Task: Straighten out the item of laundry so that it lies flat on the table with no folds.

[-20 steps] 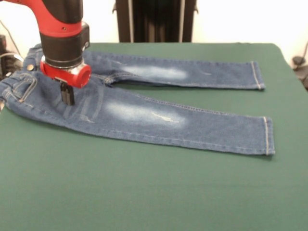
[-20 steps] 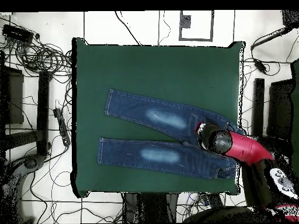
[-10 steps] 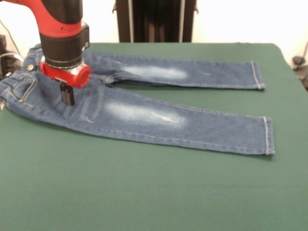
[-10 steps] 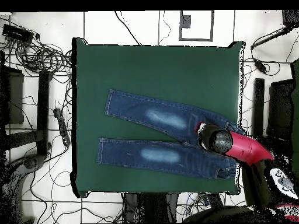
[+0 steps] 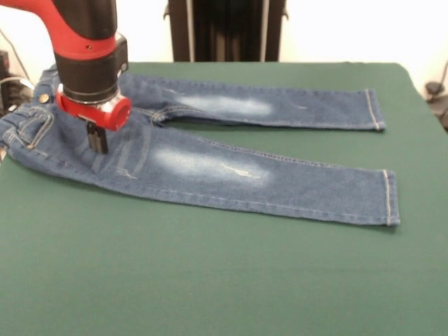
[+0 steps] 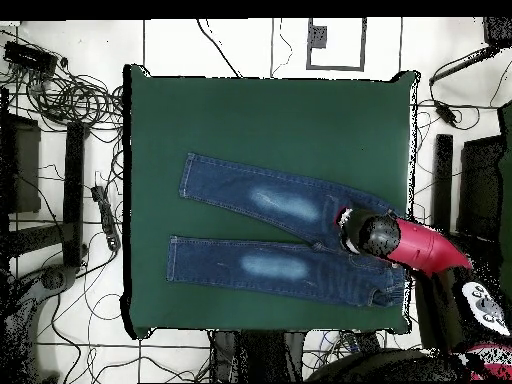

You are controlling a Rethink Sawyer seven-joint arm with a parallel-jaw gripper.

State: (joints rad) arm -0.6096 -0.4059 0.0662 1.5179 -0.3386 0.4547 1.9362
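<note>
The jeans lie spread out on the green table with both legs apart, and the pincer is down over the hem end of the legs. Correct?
Not quite. The jeans do lie spread on the green table with both legs apart, but the pincer is over the hip area near the waistband, not the hems. The front view shows this.

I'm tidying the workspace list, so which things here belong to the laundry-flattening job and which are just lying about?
Part of the job:
- small blue denim jeans with faded thigh patches, spread out, legs apart
- dark green cloth-topped table
- black claw on the red and black arm, at the jeans' hip

Lying about:
- black cables on the white tiled floor beside the table
</note>
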